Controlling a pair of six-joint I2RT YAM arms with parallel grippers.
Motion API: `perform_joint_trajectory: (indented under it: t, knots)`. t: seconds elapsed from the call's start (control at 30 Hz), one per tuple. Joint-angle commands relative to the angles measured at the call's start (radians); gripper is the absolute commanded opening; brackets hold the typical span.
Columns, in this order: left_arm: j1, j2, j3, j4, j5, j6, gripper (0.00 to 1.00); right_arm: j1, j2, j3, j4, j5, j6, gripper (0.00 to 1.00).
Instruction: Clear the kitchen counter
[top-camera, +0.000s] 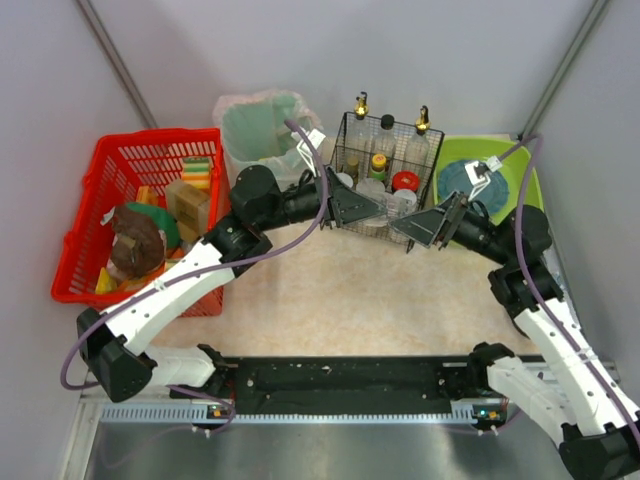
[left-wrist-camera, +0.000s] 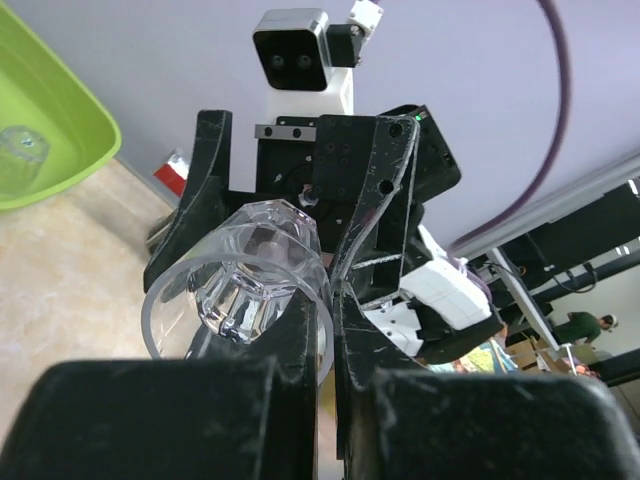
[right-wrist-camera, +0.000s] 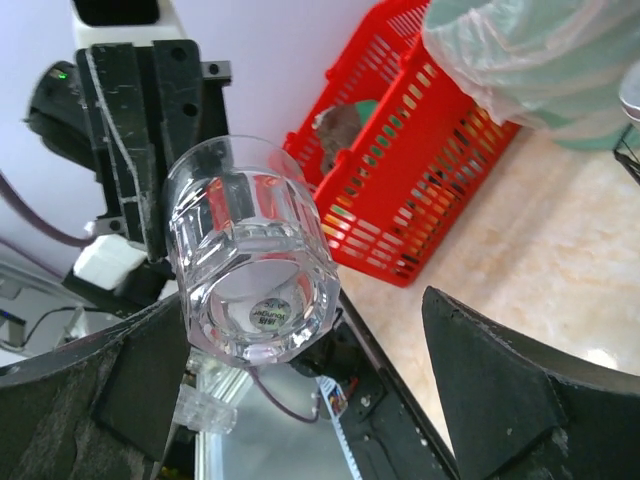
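Ideally, with the left gripper (top-camera: 378, 210) jaws clamped on the glass tumbler's (right-wrist-camera: 250, 250) wall above the kitchen counter tabletop (top-camera: 340, 300) and the right gripper (top-camera: 412, 228) jaws wide apart facing it, you needed a square right-side grip before releasing.

robot lab, mock kitchen setup: plain grey walls (top-camera: 450, 50), metal rail (top-camera: 340, 412) at table edge, marbled counter (top-camera: 350, 300), bottle rack (top-camera: 352, 160).

The bench (top-camera: 330, 290) is beige with pale marbling. Left of the black wire caddy (top-camera: 348, 150) sit a pale green bag (top-camera: 262, 125) and a red lattice basket (top-camera: 105, 170); right of it, a lime-green tub (top-camera: 455, 150). The tumbler (right-wrist-camera: 250, 250) is clear glass.
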Motion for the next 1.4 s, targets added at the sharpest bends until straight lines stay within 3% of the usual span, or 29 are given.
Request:
perform_joint_trajectory:
  t: [0.0,0.17,0.47,0.67,0.77,0.97,1.07,1.13,1.2,1.33,1.37]
  knots:
    - [0.001,-0.01,-0.015,0.172,0.076,-0.073,0.0,0.021,0.008,-0.009,0.264,0.042,0.116,0.93]
    - [0.001,-0.007,-0.043,0.211,0.09,-0.094,0.0,0.028,0.008,-0.003,0.301,0.039,0.142,0.92]
    - [0.008,-0.005,-0.055,0.231,0.09,-0.099,0.0,0.031,0.02,0.006,0.319,0.004,0.166,0.68]
    - [0.018,-0.013,-0.066,0.246,0.088,-0.103,0.0,0.035,0.042,0.032,0.275,-0.042,0.136,0.75]
    - [0.02,-0.019,-0.067,0.247,0.085,-0.099,0.0,0.04,0.05,0.033,0.275,-0.052,0.136,0.72]
    - [0.026,-0.022,-0.081,0.243,0.08,-0.093,0.0,0.043,0.053,0.037,0.281,-0.058,0.146,0.47]
    - [0.028,-0.021,-0.083,0.243,0.082,-0.094,0.0,0.044,0.059,0.049,0.267,-0.061,0.148,0.19]
    - [0.028,-0.019,-0.084,0.241,0.085,-0.09,0.0,0.043,0.059,0.057,0.252,-0.058,0.146,0.07]
    - [0.031,-0.024,-0.087,0.235,0.082,-0.084,0.09,0.043,0.06,0.069,0.215,-0.05,0.126,0.0]
    - [0.038,-0.036,-0.095,0.172,0.062,-0.041,0.41,0.044,0.059,0.115,0.051,0.007,0.041,0.0]
    - [0.041,-0.044,-0.095,0.143,0.057,-0.022,0.53,0.043,0.06,0.131,0.005,0.033,0.004,0.0]
